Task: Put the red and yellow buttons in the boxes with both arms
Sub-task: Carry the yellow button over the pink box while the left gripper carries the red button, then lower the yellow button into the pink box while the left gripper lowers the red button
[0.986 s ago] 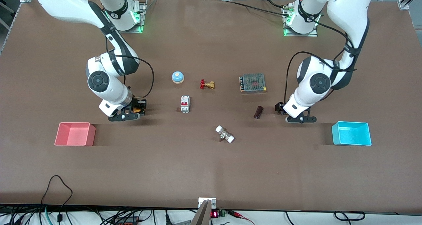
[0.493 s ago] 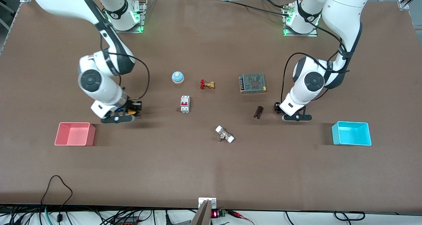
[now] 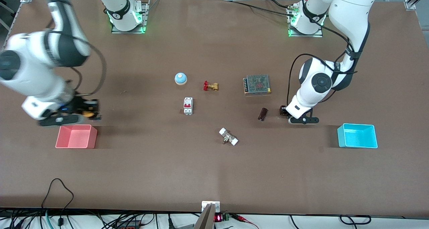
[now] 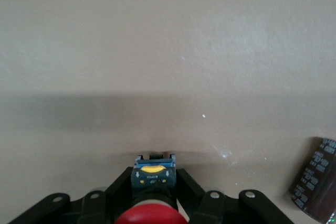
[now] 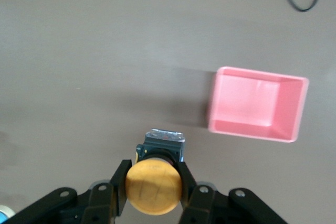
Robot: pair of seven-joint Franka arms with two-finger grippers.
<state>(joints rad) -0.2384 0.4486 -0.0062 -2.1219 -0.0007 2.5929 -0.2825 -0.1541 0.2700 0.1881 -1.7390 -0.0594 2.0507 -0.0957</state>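
Observation:
My right gripper (image 3: 87,112) is shut on the yellow button (image 3: 88,114) and holds it in the air just beside the pink box (image 3: 76,125). In the right wrist view the orange-yellow cap (image 5: 153,186) sits between the fingers, with the pink box (image 5: 257,103) empty below. My left gripper (image 3: 283,111) is low over the table next to a dark cylinder (image 3: 262,114). It is shut on the red button (image 4: 152,215), whose blue body (image 4: 154,170) points at the table. The cyan box (image 3: 356,125) stands empty toward the left arm's end.
Mid-table stand a blue dome bell (image 3: 180,78), a brass valve with a red handle (image 3: 210,86), a grey mesh-topped box (image 3: 257,84), a white and red breaker (image 3: 188,106) and a white-capped fitting (image 3: 228,136). The dark cylinder also shows in the left wrist view (image 4: 317,182).
My right arm has swung toward its end of the table and risen, carrying the yellow button to beside the pink box. The left gripper has hardly moved.

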